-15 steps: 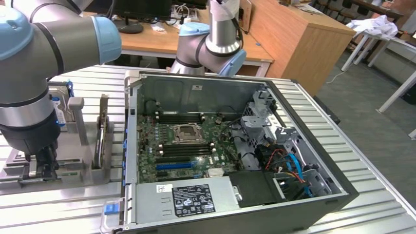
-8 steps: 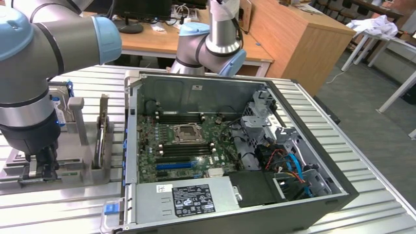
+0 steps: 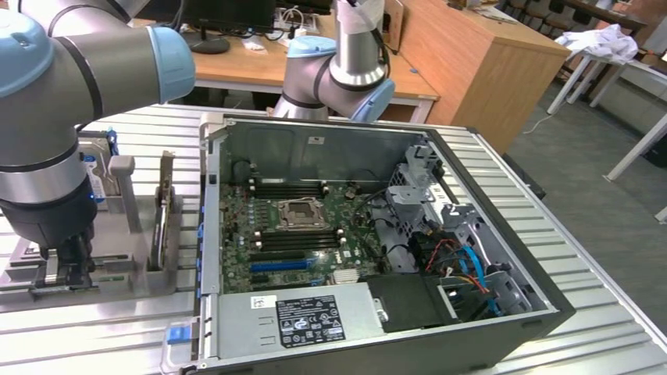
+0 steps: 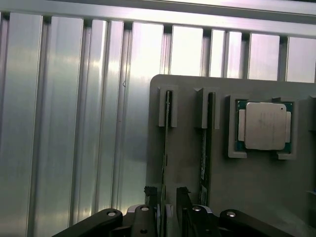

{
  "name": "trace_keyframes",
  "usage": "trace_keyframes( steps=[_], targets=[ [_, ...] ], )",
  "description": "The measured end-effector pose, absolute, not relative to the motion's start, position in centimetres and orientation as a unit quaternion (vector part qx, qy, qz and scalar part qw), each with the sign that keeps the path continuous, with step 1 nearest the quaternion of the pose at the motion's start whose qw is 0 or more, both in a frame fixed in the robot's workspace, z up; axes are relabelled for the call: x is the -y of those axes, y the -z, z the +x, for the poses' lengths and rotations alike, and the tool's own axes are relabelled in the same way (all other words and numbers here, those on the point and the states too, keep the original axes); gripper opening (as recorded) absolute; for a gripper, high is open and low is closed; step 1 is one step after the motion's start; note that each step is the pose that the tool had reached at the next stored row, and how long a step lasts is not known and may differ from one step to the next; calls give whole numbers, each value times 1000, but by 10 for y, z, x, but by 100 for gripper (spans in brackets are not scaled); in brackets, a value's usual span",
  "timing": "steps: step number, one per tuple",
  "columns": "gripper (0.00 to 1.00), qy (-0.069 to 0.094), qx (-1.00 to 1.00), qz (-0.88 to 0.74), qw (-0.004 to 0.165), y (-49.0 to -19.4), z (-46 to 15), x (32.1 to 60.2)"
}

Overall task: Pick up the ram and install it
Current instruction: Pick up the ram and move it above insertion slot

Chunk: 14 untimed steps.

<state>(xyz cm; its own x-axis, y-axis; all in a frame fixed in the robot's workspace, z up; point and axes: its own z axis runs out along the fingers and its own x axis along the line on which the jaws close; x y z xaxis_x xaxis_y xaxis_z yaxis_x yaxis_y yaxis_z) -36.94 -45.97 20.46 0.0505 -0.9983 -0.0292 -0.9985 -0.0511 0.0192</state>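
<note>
At the exterior view's left, beside the PC case (image 3: 552,308), we see the gripper (image 4: 167,193) w/ jaws spread low over the grey fixture (image 4: 256,197), the ram (image 4: 168,129) standing on edge in its slot, long axis running straight out from btwn them.

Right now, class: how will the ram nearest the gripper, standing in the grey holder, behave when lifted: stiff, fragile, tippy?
The ram is a thin, flat board: probably stiff and light. Standing on edge, slotted in the holder, it likely lifts straight; sideways force might damage it.
</note>
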Motion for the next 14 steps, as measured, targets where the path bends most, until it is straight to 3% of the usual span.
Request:
trace_keyframes(
  steps=[14],
  targets=[
    [30, -17, -689, -725, 3, -205, -369, 463]
  ],
)
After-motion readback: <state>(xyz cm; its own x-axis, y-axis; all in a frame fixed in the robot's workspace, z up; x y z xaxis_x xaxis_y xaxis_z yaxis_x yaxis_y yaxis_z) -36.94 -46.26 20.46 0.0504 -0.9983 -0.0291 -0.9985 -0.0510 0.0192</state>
